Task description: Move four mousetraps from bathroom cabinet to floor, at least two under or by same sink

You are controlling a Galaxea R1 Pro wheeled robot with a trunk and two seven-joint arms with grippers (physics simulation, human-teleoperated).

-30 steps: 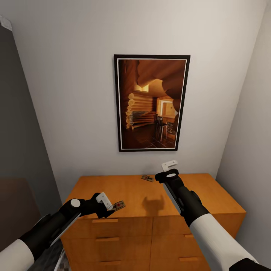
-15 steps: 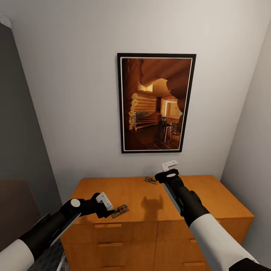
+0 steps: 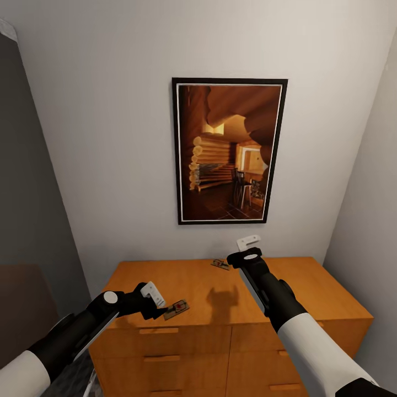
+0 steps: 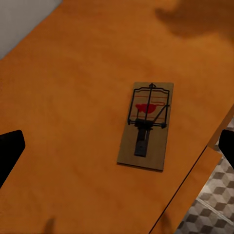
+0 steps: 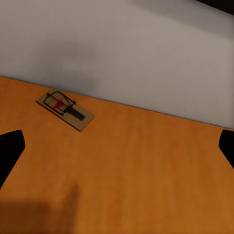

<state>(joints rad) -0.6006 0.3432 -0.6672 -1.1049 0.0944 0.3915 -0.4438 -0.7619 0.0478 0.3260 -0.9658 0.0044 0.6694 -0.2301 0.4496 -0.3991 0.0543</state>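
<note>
While both end effectors spread, two mousetraps point(image 3: 176, 309) point(image 3: 220, 264) lie atop cabinet point(image 3: 286, 278).

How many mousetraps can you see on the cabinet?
2. One mousetrap lies at the cabinet's front edge by the left gripper; another mousetrap lies near the wall. More may be hidden.

I see the cabinet point(image 3: 231, 292), orange-brown with a smooth flat top, standing against the pale wall. Two mousetraps lie flat on that top: one point(image 3: 176, 309) close to the front edge on my left side, the other point(image 3: 220, 264) near the back edge by the wall, well apart from the first. In my left wrist view the front trap point(image 4: 146, 125) sits just beside the cabinet's edge, with the cube-patterned bathroom floor point(image 4: 209, 204) showing past it.
</note>
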